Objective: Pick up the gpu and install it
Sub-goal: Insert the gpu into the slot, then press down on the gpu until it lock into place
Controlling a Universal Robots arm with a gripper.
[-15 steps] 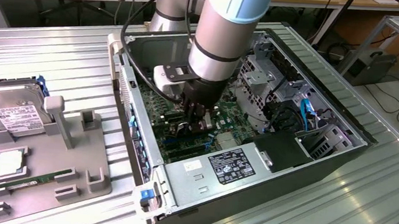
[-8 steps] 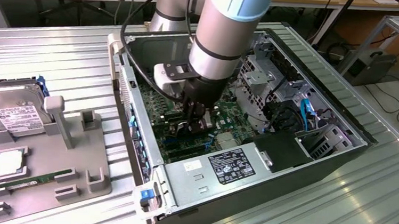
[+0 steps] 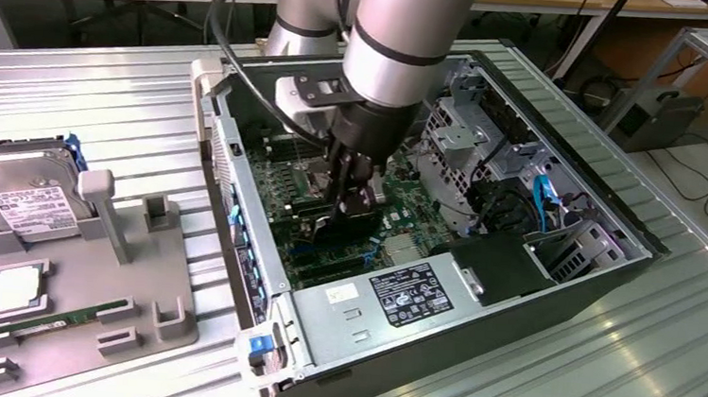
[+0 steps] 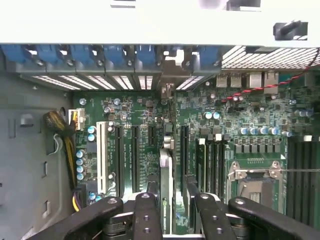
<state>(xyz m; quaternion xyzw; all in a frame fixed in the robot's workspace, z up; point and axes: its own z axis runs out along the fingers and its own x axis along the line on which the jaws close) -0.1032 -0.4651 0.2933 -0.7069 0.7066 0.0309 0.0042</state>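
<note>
The gpu (image 4: 166, 185) stands edge-on in its motherboard (image 4: 240, 120) slot inside the case (image 3: 601, 275), between the gripper (image 4: 172, 210) fingers — jaws released, apparently not clamping it. Judgement: check it sits level and fully home — any tilt means 1 end is unseated.

End effector (image 4: 170, 210) astride seated gpu (image 4: 166, 185)

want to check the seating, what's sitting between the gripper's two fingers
The gpu, standing edge-on in a motherboard slot, lies between the fingers of the gripper; the wrist view shows it.
</note>
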